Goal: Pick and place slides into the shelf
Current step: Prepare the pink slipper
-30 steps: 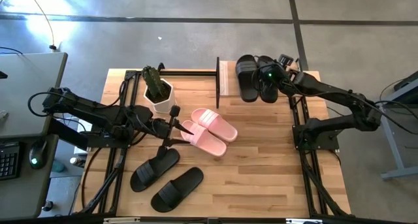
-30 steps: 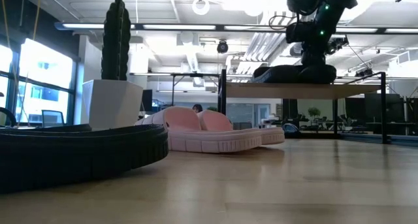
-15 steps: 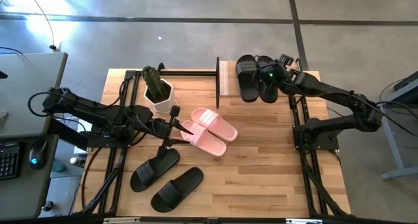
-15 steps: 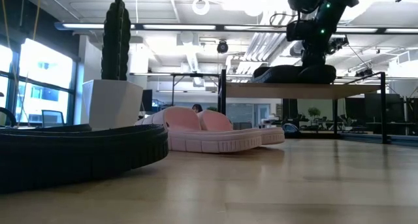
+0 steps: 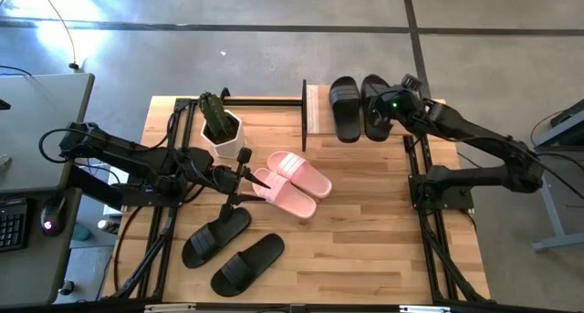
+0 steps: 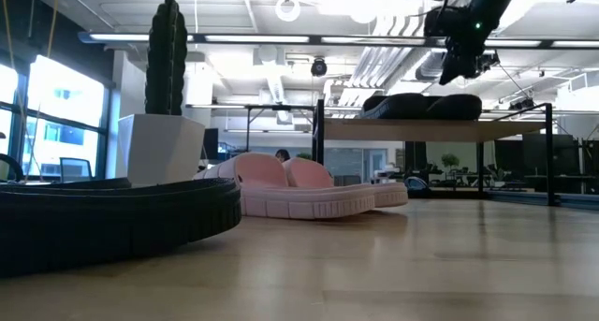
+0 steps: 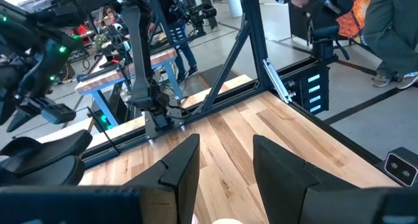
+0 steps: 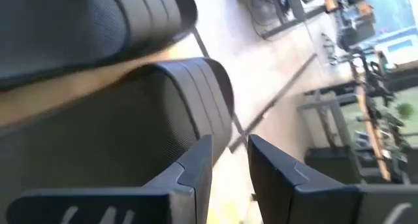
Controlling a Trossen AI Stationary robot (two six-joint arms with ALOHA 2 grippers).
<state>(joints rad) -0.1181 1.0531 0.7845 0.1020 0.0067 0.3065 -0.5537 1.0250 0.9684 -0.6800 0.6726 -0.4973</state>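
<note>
Two black slides [image 5: 345,108] [image 5: 374,99] lie side by side, soles down, on the shelf's light top board [image 5: 313,108]. My right gripper [image 6: 457,73] is open and hangs just above the right one [image 8: 130,113], clear of it. Two pink slides [image 5: 299,172] [image 5: 285,196] lie mid-table, soles down. My left gripper [image 5: 254,178] is open and empty at their left end. Whether it touches them cannot be told. Two more black slides [image 5: 217,235] [image 5: 248,263] lie near the front edge.
A white hexagonal pot with a cactus [image 5: 220,130] stands at the back left, next to the shelf's black frame [image 5: 304,112]. Bare wood lies at the table's right half [image 5: 365,222]. Black arm mounts run along both sides.
My right gripper has let go of the right black slide, risen off it and drawn back toward the table's right edge. That slide now lies on the shelf's top board beside the other one.
</note>
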